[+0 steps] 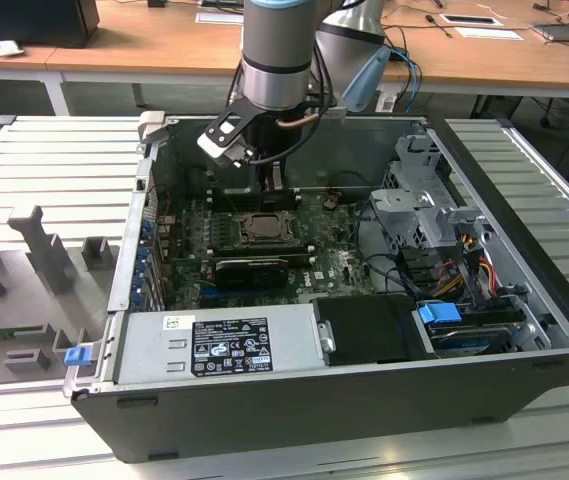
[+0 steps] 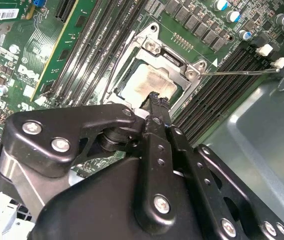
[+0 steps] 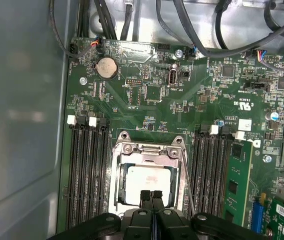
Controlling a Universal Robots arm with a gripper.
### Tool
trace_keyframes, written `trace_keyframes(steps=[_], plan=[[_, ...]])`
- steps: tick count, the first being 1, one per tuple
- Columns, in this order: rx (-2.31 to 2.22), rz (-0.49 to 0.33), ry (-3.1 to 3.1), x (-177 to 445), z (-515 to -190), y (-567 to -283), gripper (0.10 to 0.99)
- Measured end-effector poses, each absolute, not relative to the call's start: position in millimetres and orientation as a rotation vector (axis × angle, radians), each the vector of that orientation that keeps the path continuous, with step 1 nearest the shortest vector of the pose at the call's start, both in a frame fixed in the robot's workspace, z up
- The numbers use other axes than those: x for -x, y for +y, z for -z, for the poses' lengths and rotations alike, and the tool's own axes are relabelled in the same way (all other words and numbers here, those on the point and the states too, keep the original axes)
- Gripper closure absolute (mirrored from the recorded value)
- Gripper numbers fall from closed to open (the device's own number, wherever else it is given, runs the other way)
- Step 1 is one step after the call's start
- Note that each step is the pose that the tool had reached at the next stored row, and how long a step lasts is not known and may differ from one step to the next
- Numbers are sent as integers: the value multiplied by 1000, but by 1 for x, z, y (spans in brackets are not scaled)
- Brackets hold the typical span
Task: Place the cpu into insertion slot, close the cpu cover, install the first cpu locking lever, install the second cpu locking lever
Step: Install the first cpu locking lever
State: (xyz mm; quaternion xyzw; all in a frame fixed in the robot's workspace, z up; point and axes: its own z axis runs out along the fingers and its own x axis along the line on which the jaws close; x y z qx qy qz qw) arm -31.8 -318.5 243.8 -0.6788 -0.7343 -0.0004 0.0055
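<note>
We see a ridged metal table (image 1: 54, 160) bearing an open computer case (image 1: 364, 400), its side panel off, in the exterior view. A grey robot arm (image 1: 282, 60) reaches down into the case from above, over the back half of the board. A silvery power supply (image 1: 224, 345) lies along the case's near wall.

In the first wrist view, the green motherboard (image 3: 151, 95) spreads out below the camera, with banks of long black memory slots (image 3: 87, 170) on either side of the socket. The insertion slot (image 1: 262, 228) sits near the middle of the board, just under the arm. The cpu cover (image 3: 149, 150) lies down over it, and the cpu (image 3: 149, 180) shows pale and flat through the cover's square window, seated in the slot.

The gripper (image 3: 151, 194) hangs at the near edge of that window, its two black fingers pressed together with nothing between them; we cannot tell whether the tips touch the chip. In the second wrist view, a thin wire locking lever (image 2: 236, 73) juts out from a socket corner across the memory slots. A coin cell (image 3: 107, 67) sits near the board's far edge.
</note>
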Motion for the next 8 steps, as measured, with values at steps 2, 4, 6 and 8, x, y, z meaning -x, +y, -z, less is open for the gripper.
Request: trace_keyframes(steps=[2,4,6,8], plan=[[2126,0,-2300,32,-247,-318,980],[2126,0,-2300,32,-252,-318,980],[2126,0,-2300,32,-257,-318,980],[2126,-1,-2300,32,-261,-318,980]])
